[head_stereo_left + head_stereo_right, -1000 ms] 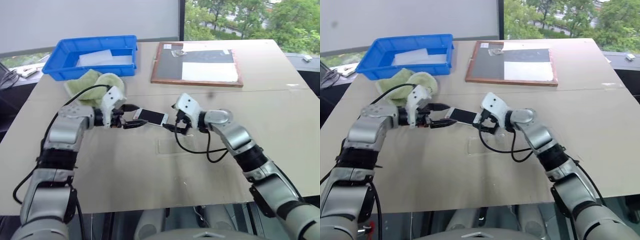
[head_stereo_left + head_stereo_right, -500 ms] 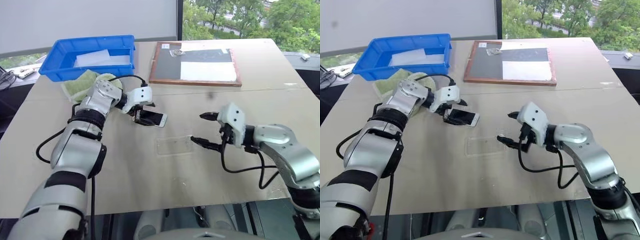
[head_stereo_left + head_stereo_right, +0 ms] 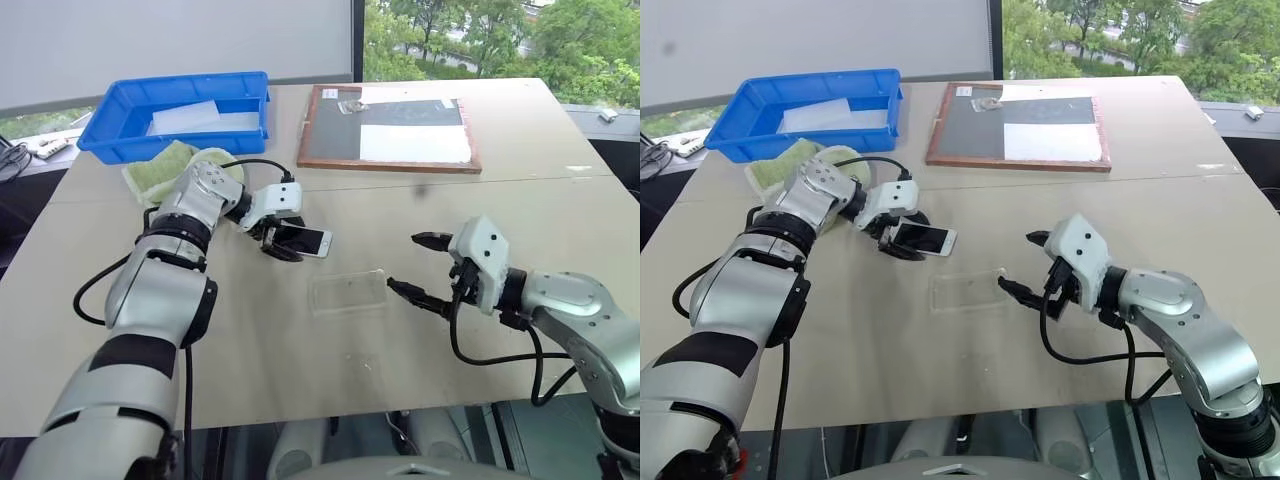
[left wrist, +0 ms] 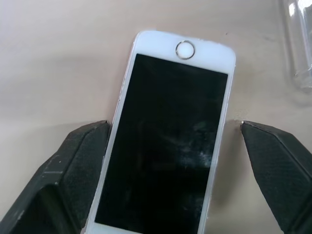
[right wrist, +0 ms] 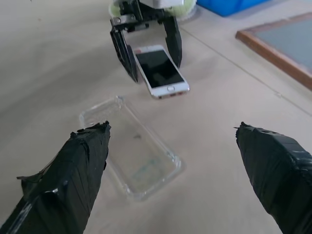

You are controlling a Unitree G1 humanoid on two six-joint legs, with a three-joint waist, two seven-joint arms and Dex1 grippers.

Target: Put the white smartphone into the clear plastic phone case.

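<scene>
One white smartphone lies screen-up between the left tool's parted fingers, one clear plastic phone case beside it, the right tool spread wide.

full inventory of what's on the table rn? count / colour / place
white smartphone: 1, white with black screen, mid-table, between left pincer's fingers
clear plastic phone case: 1, transparent, centre, empty
blue bin: 1, blue, far left, holding a white sheet
green cloth: 1, green, near the bin
wood-framed board: 1, black and white panels, far centre
table: 1, beige
left pincer: 1, black fingers, around phone
right pincer: 1, open, right of case
</scene>
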